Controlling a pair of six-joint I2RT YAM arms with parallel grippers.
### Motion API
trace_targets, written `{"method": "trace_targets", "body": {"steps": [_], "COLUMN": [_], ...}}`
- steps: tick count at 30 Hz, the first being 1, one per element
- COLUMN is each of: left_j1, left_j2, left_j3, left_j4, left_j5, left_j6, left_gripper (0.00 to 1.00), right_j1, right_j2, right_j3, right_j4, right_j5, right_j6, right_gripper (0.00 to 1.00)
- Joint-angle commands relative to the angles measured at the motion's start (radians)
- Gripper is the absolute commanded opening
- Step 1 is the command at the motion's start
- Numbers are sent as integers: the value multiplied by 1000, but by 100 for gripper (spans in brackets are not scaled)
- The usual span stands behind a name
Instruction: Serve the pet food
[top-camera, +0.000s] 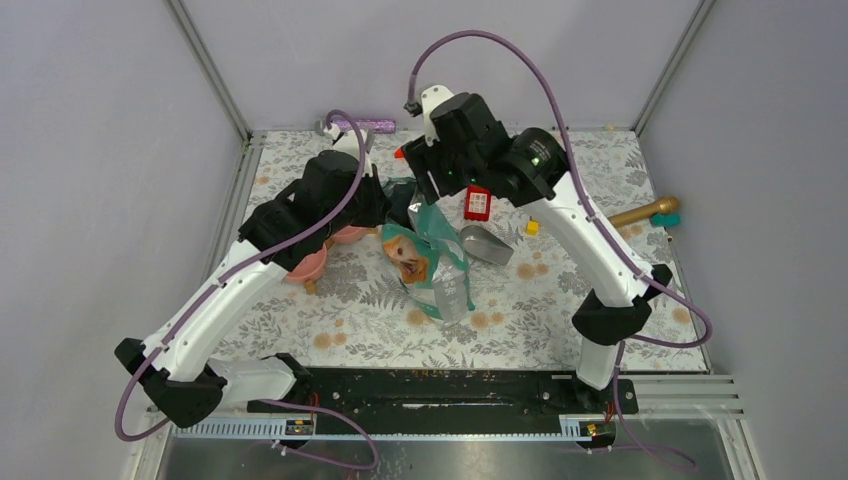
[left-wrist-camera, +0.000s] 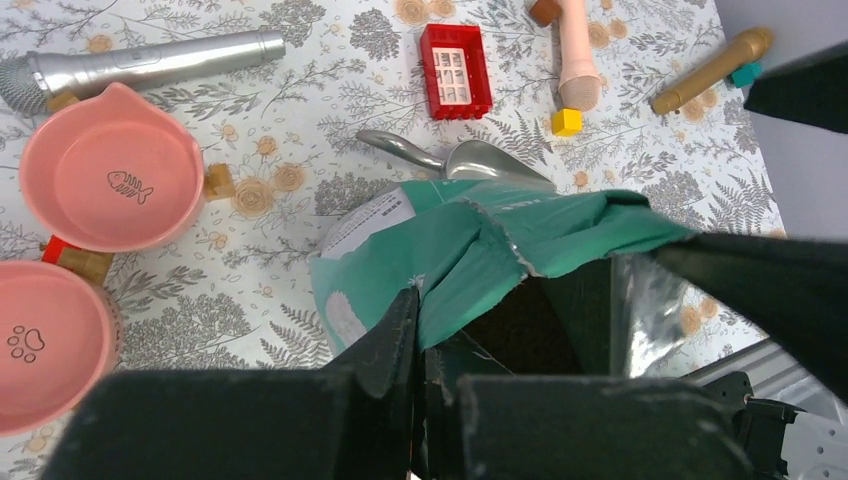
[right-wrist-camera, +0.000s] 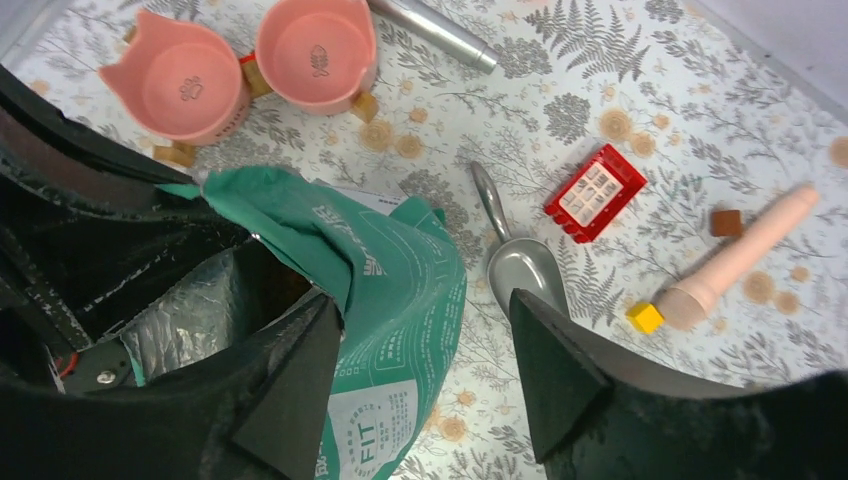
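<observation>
The teal pet-food bag (top-camera: 428, 255) lies on the mat with its mouth lifted toward the back. My left gripper (left-wrist-camera: 420, 325) is shut on the torn top edge of the bag (left-wrist-camera: 480, 245) and holds it up. My right gripper (right-wrist-camera: 425, 350) is open; one finger (right-wrist-camera: 290, 385) is at the bag's open mouth and the bag's teal wall (right-wrist-camera: 400, 290) lies between the fingers. The silver lining (right-wrist-camera: 185, 315) shows inside. The kibble is hidden in the dark of the bag. Two pink bowls (left-wrist-camera: 110, 170) (left-wrist-camera: 45, 345) are empty. A metal scoop (right-wrist-camera: 520, 265) lies beside the bag.
A red brick (left-wrist-camera: 455, 70), a yellow cube (left-wrist-camera: 566, 121), a peach toy microphone (left-wrist-camera: 578, 50), a gold microphone (left-wrist-camera: 712, 68) and a silver microphone (left-wrist-camera: 150, 62) lie on the floral mat. Brown cubes (left-wrist-camera: 218, 181) sit by the bowls. Walls enclose the mat.
</observation>
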Motion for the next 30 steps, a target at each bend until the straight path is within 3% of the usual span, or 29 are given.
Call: {"method": "trace_targets", "body": {"steps": [1,8,11,12,19,30], "left_j1": [23,30,32,33,32,34], "left_j2": [-67,-75,-77,-79,-82,-99], "left_j3": [-10,-21,-24,-25,-29,-35], "left_j4": [-57,-48,-48,-48,-48,-44], "left_j5": [-41,-28,-28,-29,-32,-25], "left_j6": [-9,-22,-23,-23,-23,-25], "left_gripper": [0,0,0,0,0,0], "right_j1": [70,93,94,95,95,127], "right_j2": [54,61,5,-23,-211,79], "right_j3": [47,104,91,69,-203,163], "right_j4": [-161,-146,-87,-59,171,-36], "right_j5": [278,257,262,258,48,-19], "right_j6": [10,74,86,87,52,93], "right_gripper": [72,78,87,98,99,99]}}
